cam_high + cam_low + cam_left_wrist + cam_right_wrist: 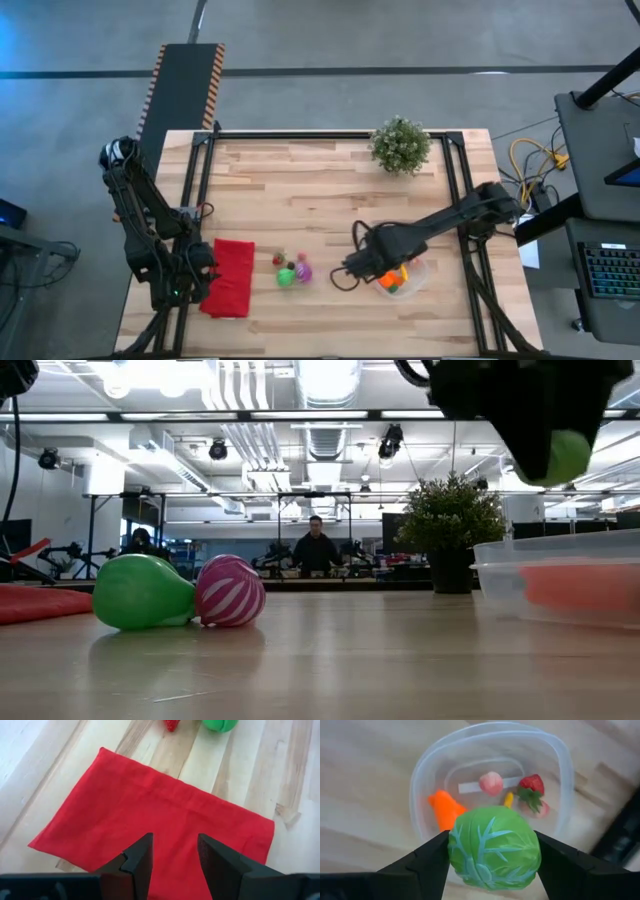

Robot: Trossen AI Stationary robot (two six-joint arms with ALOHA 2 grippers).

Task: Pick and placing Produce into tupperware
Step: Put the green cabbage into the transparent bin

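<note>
A table (330, 190) of pale wood planks with visible grain and a smooth, faintly reflective finish. A matt red cloth (150, 815) lies flat on it, softly woven with light creases. The tupperware (425, 775) is clear, smooth, slightly frosted plastic. A green cabbage-like toy (494, 847) looks rubbery with raised veins and a soft sheen. A green piece (142, 592) and a pink striped piece (230, 591) are glossy plastic.
</note>
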